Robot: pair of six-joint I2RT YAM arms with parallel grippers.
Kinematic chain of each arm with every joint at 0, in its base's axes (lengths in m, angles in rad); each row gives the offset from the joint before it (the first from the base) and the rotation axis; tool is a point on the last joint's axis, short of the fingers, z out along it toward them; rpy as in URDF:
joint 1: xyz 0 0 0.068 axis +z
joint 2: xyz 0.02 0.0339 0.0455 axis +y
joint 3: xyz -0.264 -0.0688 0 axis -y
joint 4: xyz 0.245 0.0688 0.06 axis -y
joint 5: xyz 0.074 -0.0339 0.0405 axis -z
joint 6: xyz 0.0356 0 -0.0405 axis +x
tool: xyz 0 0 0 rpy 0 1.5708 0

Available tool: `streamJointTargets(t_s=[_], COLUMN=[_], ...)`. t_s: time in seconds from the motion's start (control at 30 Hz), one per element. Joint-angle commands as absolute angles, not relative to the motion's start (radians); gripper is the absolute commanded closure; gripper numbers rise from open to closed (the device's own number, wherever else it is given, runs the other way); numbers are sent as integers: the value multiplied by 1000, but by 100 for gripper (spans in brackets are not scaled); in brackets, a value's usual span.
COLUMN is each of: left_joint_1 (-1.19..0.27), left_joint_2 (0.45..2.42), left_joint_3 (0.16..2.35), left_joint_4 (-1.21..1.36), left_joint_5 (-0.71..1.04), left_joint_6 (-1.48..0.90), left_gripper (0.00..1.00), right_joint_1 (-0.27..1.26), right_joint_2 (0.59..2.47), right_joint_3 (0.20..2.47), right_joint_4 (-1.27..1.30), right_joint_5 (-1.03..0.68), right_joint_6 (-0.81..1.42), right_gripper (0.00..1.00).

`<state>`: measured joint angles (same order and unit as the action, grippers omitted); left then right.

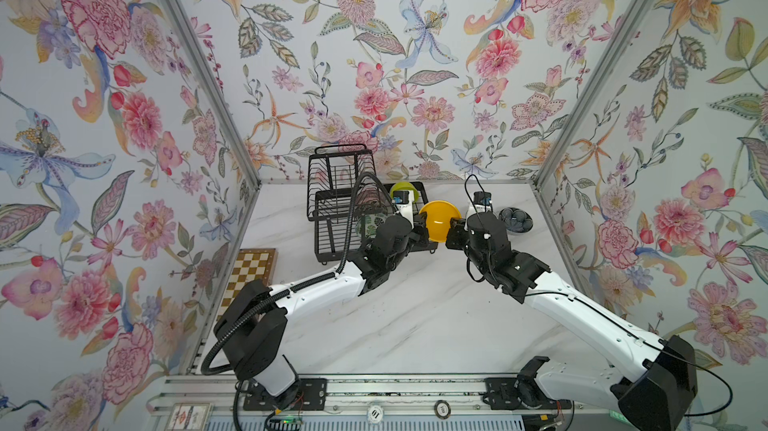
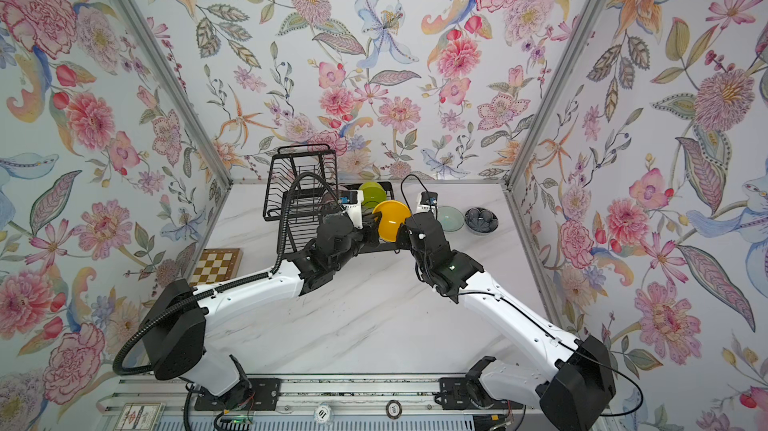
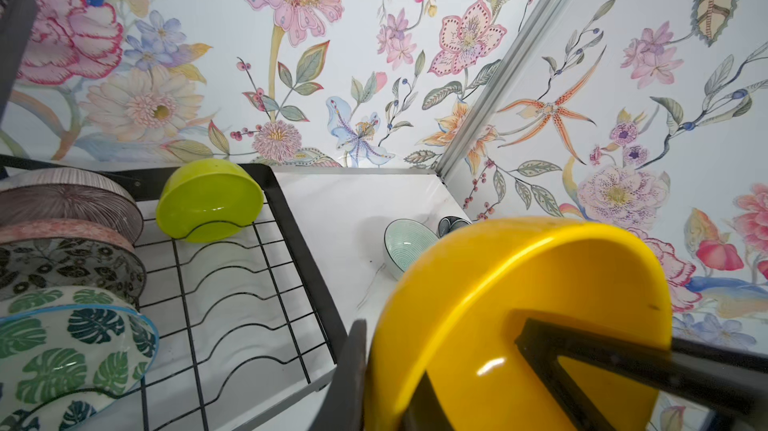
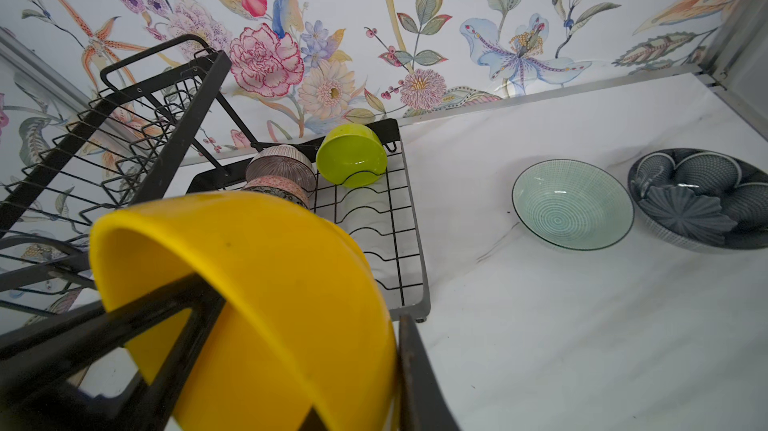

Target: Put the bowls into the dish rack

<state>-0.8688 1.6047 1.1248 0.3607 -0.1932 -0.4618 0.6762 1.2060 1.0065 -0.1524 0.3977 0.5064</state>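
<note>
While the left gripper clamped the glossy round orange-yellow bowl (tipped on edge), we couldn't tell if the right gripper gripped it.

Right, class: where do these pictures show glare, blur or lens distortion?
Left wrist view: a white glare spot inside the yellow bowl, a smaller one on the lime bowl; right wrist view: the pale bowl casts only a faint, soft shadow; both top views: the straight corner posts lean outward, wide-lens distortion.

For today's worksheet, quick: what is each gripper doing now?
Left gripper: closed on the yellow bowl.
Right gripper: astride its rim; grip cannot be told.
</note>
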Motion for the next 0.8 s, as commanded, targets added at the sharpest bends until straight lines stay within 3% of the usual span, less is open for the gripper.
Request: streamJointTargets(t_s=[0.0,0.27,0.33,0.4,0.5,0.77], left_joint_1=[-856,-835,-828,-818,-800,-765], left_joint_2=[1611,1612,1613,1621,1635,1641], left_joint_3=[1131,1140,1142,1159,1180,1207], left_joint_4=[358,343,342,314,277,263], left_joint_5=[-160,-167,-176,-184,-200,-207], left_joint_6=[-450,-443,-439,-435,-423,-388], left_gripper=[100,100,100,100,100,100], right_joint_1=[660,616,590,557,493,364], right_joint_2=[1201,1178,1162,1141,1110,980], right_joint_3=[1030,1016,995,973,944,803], right_joint_4=[-51,-77,-73,-66,-65,-7], right_joint_5=[345,291,265,229,173,136], right_joint_6=[564,608,629,646,666,756], right_gripper=[80,54,43,24,4,2])
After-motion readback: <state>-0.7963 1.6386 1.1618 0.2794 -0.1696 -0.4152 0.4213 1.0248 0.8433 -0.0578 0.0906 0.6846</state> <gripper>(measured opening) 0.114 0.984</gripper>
